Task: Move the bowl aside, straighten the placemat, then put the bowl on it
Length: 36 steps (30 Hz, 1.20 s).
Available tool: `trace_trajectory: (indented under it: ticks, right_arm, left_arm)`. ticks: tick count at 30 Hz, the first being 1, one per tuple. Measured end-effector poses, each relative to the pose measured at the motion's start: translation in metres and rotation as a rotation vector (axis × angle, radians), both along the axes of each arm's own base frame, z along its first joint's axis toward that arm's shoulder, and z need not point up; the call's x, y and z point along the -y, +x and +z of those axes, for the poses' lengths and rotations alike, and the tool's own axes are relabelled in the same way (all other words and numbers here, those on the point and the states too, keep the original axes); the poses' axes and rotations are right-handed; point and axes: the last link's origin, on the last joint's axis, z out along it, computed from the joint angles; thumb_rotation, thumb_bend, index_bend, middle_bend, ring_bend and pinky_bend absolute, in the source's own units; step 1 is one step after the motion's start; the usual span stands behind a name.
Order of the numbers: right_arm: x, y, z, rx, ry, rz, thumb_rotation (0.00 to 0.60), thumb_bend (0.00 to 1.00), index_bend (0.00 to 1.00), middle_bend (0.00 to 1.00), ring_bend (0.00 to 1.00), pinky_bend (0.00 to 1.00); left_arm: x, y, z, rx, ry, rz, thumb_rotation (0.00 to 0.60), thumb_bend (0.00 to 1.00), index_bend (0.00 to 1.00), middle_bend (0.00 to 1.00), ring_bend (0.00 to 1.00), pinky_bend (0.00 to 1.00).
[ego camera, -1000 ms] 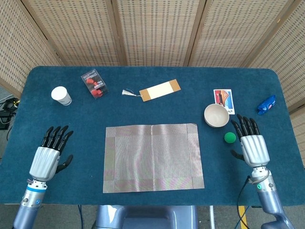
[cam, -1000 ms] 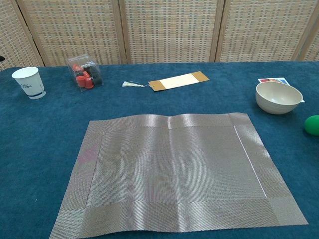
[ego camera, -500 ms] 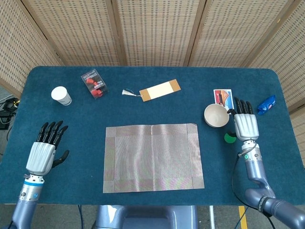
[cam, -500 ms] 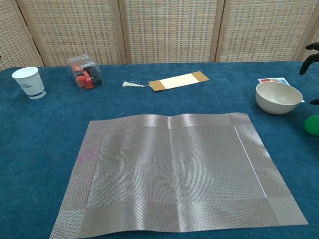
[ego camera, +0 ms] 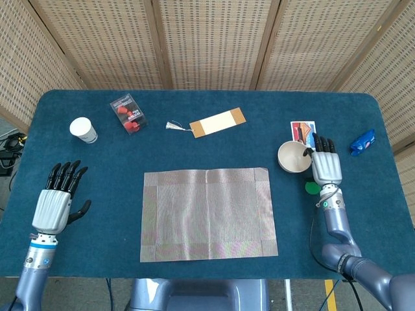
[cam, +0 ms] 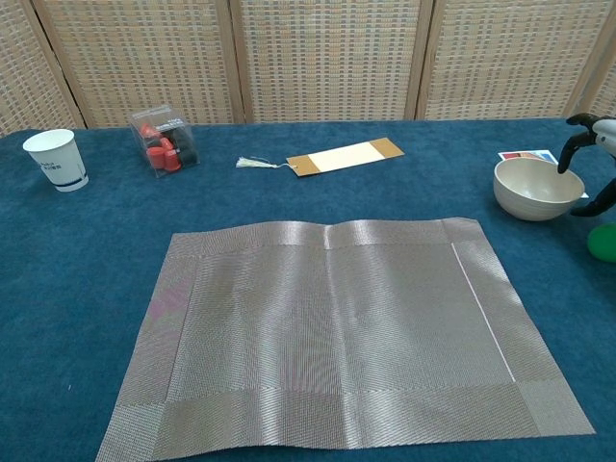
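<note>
1. right hand (ego camera: 326, 165) sits at the right edge of the bowl (ego camera: 294, 157), fingers spread and extended, holding nothing; chest view shows a dark fingertip curving over the rim, contact unclear
2. left hand (ego camera: 55, 201) hovers over the table (ego camera: 194, 149) at far left, fingers apart, holding nothing
3. bowl is upright on the cloth, right of the placemat (ego camera: 207, 214), apart from it
4. placemat lies flat and squared at table centre
5. green ball (cam: 604, 243) is just beside the right hand; card (ego camera: 303, 133) behind the bowl; paper cup (ego camera: 83, 129) at far left
</note>
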Motion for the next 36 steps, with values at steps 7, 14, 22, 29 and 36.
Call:
trace_trajectory:
  ticks: [7,14,22,29,36]
  right_arm:
    - [0.004,-0.004,-0.007,0.006,0.011,-0.014,0.6,0.33,0.45,0.02,0.0,0.0]
    - [0.007,-0.006,-0.015,0.014,0.021,-0.024,0.6,0.33,0.48,0.04,0.0,0.02]
    - [0.01,-0.004,-0.023,0.012,0.02,-0.018,0.6,0.31,0.57,0.13,0.0,0.05]
    - [0.013,-0.003,-0.025,0.004,0.004,-0.012,0.6,0.3,0.68,0.23,0.03,0.09]
    - [0.013,-0.004,-0.027,0.009,-0.004,-0.008,0.6,0.4,0.7,0.24,0.05,0.1]
  left_arm:
    - [-0.001,-0.001,0.0,0.006,-0.002,0.008,0.6,0.31,0.11,0.0,0.0,0.0]
    - [-0.002,-0.001,0.0,0.01,-0.006,0.011,0.6,0.31,0.11,0.0,0.0,0.0]
    - [-0.002,-0.001,0.0,0.011,-0.011,0.012,0.6,0.31,0.11,0.0,0.0,0.0]
    - [-0.002,-0.001,-0.001,0.014,-0.015,0.013,0.6,0.31,0.11,0.0,0.0,0.0]
    - [-0.002,0.0,-0.002,0.015,-0.021,0.011,0.6,0.31,0.11,0.0,0.0,0.0]
